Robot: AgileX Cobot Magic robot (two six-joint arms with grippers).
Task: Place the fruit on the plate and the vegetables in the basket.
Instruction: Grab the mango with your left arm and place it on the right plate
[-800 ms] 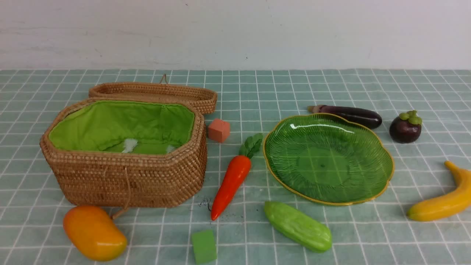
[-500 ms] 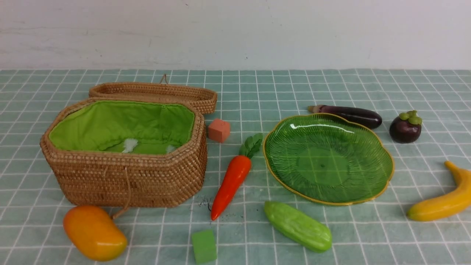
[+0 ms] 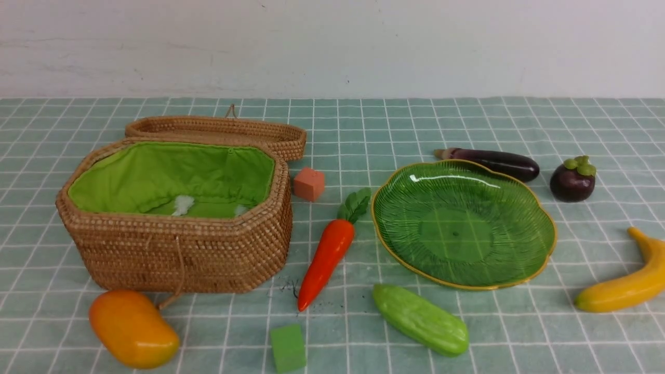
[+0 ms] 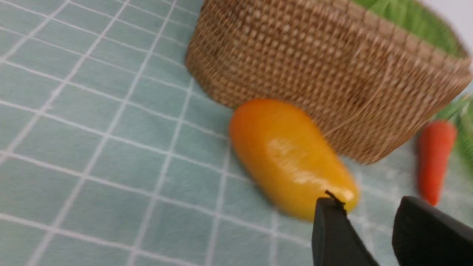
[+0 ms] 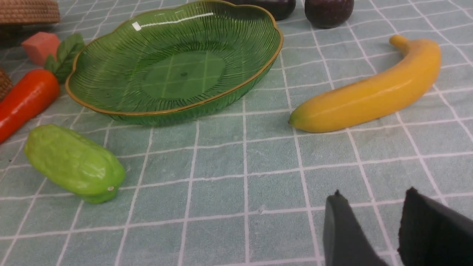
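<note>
Nothing shifted; carrot (image 3: 326,264) slants, leaves far, tip toward robot.

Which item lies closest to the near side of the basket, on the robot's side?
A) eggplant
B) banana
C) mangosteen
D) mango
D: the mango lies right by the near wall of the basket, while the other three are over by the plate or beyond it to the right.
</note>
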